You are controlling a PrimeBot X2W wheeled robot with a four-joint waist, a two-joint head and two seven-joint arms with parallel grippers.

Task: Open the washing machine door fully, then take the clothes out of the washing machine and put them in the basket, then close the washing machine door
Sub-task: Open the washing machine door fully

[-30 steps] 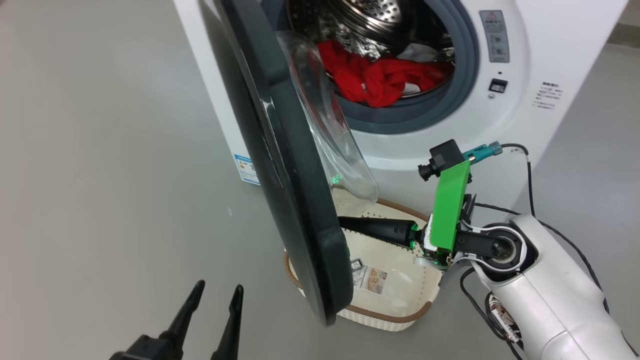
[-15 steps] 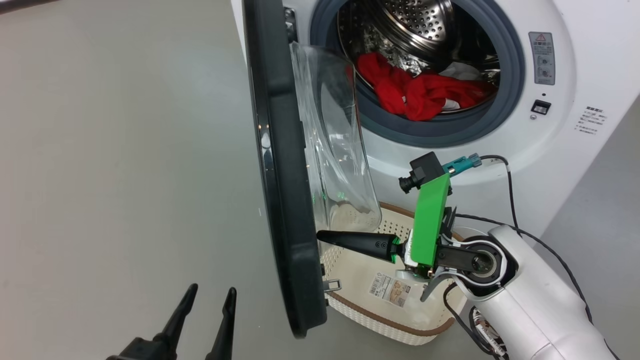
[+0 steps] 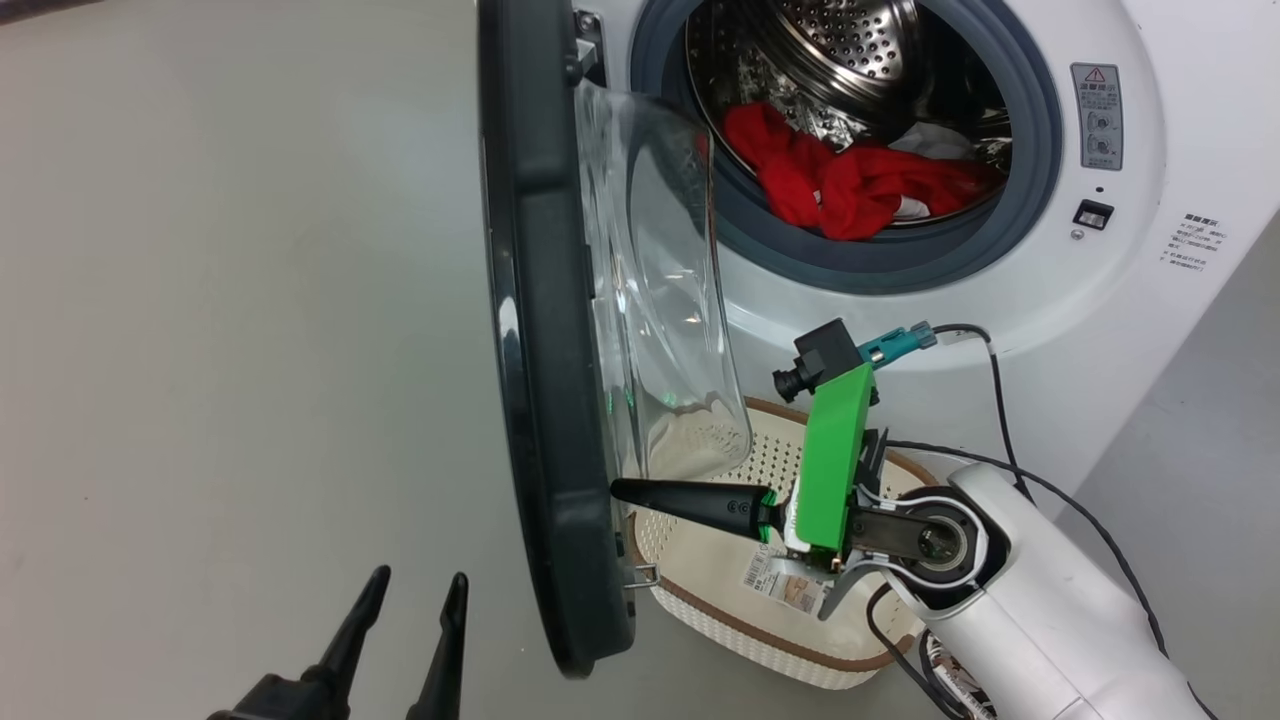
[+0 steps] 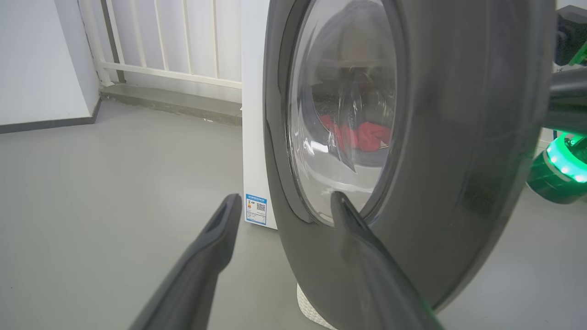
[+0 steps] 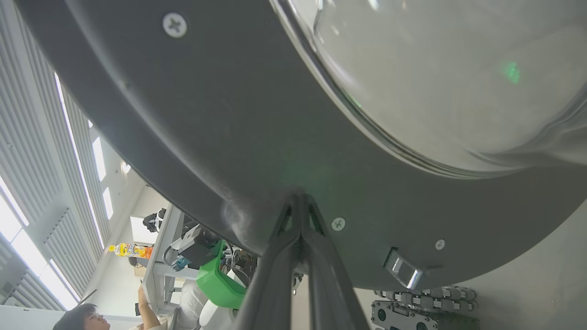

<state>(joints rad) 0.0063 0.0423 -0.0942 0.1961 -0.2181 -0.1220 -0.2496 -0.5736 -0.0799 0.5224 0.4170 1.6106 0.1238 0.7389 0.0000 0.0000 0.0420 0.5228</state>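
A: Swung wider than a second ago: washing machine door (image 3: 545,400), now edge-on beside the washing machine (image 3: 1100,330).
B: And the right gripper (image 3: 625,490)?
A: Clenched tight, gripping nothing, tip against the door's inner rim under the glass.
B: Left gripper (image 3: 419,578)?
A: Spread wide, low by the door's outer face, not touching.
B: Clothes (image 3: 840,185)?
A: Heaped red in the drum. Basket (image 3: 760,625) on the floor below, just beside the door's lower edge.

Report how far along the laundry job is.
Done: the door is swung well out from the washing machine. In hand: the shut right claw presses its tips on the door's inner face, apparently pushing it wider; the left claw hangs open. Left: the red clothes lie in the drum, the basket holds none, and the door needs closing.
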